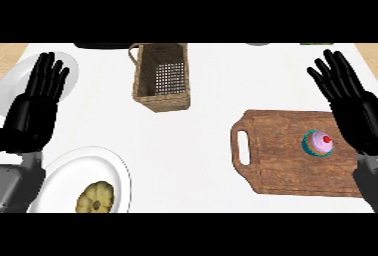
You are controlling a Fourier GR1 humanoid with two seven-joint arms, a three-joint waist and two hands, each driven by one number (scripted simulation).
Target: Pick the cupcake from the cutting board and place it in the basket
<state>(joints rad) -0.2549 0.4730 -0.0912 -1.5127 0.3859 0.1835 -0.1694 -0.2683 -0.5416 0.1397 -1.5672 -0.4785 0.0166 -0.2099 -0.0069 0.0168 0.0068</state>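
Observation:
A cupcake [319,142] with pink icing, a red cherry and a teal wrapper stands on the right part of a brown wooden cutting board [284,155] with a handle slot at its left end. A tall woven basket [161,76] stands at the upper middle of the white counter, left of the board and apart from it. My right hand [348,102] is open, fingers straight and pointing up, just right of the cupcake and over the board's right edge. At the left edge my left hand [35,102] rests open, fingers up.
A white plate [111,167] at the lower left holds a yellow round squash [97,198]. Another white plate [15,80] lies partly under my left hand. A dark object [103,46] sits at the top edge left of the basket.

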